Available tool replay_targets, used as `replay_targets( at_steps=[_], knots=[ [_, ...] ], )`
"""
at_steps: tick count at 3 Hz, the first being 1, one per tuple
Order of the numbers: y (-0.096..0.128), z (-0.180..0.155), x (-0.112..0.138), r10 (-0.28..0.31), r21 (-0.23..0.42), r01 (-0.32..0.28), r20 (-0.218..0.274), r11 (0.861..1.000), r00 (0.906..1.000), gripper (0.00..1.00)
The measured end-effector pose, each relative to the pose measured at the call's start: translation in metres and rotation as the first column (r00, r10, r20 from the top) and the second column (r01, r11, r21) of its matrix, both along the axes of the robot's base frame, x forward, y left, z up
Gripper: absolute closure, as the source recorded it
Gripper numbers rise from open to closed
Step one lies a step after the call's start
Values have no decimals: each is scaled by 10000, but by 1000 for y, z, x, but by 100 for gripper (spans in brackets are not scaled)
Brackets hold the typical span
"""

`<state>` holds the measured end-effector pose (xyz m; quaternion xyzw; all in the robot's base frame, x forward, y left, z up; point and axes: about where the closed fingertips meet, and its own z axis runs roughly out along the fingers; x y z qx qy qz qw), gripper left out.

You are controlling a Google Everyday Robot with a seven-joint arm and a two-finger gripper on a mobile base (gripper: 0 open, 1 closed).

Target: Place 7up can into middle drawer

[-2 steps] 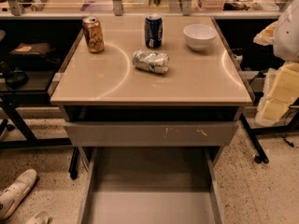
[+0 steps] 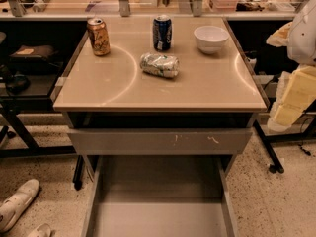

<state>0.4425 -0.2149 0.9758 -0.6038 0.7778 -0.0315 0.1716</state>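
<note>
While my gripper (image 2: 292,98) hangs off the right side of the desk (image 2: 207,90), out past its right edge and well apart from everything on top, I cannot tell whether it is spread or closed; only pale, yellowish and white parts of it and my arm show at the right border of the view.

The 7up can (image 2: 159,65) lies on its side near the middle of the desk, crinkled and shiny, its long axis running left to right. Nothing touches it. Farther back, just beyond it, a dark blue can (image 2: 162,32) stands upright. A gold-orange can (image 2: 98,36) stands upright toward the far left corner, and a white bowl (image 2: 211,37) sits toward the far right, beside the blue can but apart from it.

Under the desk top there is a dark gap, then a grey drawer front (image 2: 158,141) with white scratch marks, pushed in. Below that, the middle drawer (image 2: 158,196) is pulled out toward the near side, its flat grey floor bare between thin side walls.

On the speckled floor to the near left lies a pale shoe (image 2: 17,204).
</note>
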Motion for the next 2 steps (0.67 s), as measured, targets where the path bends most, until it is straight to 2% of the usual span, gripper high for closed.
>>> replay_targets(
  at_steps=[1, 2],
  knots=[
    [14, -27, 46, 515, 348, -523, 215, 9980, 9984, 0],
    [14, -27, 46, 515, 348, -523, 215, 9980, 9984, 0]
  ],
)
